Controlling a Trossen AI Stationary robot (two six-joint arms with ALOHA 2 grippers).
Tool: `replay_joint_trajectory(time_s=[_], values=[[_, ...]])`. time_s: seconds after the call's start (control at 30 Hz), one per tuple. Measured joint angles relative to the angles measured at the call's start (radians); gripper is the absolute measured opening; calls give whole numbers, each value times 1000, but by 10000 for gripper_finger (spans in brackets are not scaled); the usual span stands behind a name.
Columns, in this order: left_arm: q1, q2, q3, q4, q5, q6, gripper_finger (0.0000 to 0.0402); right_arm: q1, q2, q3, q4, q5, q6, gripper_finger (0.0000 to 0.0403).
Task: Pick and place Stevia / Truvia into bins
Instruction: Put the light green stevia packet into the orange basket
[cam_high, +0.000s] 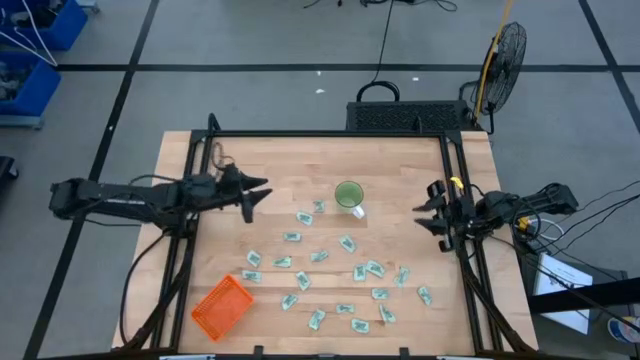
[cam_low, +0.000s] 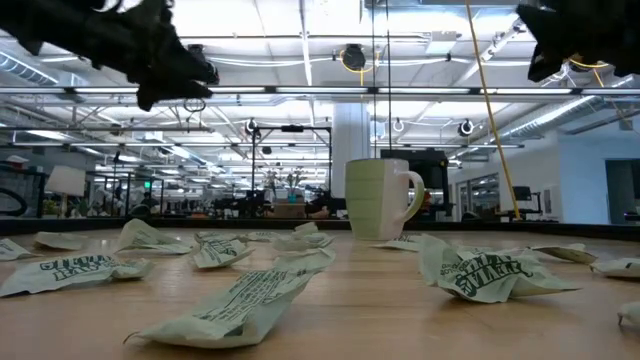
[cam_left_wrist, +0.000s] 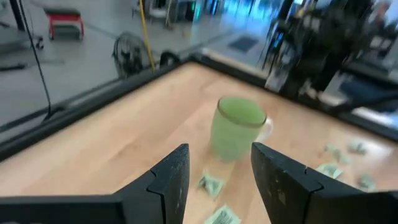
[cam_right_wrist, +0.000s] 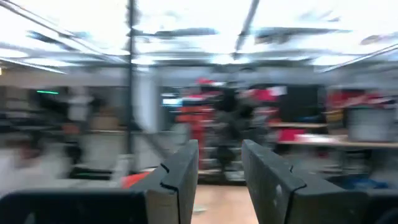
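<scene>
The left gripper (cam_high: 262, 192) hangs above the desk (cam_high: 390, 160) with its fingers released and empty, aimed toward the green mug (cam_high: 349, 195). The orange basket (cam_high: 221, 306) lies at the near left corner and looks empty. The Stevia sachets (cam_high: 318, 257) are scattered across the middle. The right gripper (cam_high: 428, 212) waits at the right edge, fingers apart, grasping nothing. I judge no pick has begun; next, one gripper must descend onto a sachet.

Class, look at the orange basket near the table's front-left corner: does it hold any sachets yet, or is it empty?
Empty. From above, the orange basket shows only its own mesh floor, and the sachets all lie scattered on the table outside it.
</scene>
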Motion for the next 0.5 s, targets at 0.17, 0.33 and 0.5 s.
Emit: replay_joint_trajectory(time_s=[0.17, 0.33, 0.5], values=[[11, 146, 37, 12, -34, -3, 177, -1, 0, 1, 0, 203, -21, 118], [31, 225, 44, 60, -45, -12, 177, -1, 15, 48, -16, 147, -21, 118], [67, 254, 44, 63, -139, -98, 177, -1, 95, 134, -83, 149, -18, 118]])
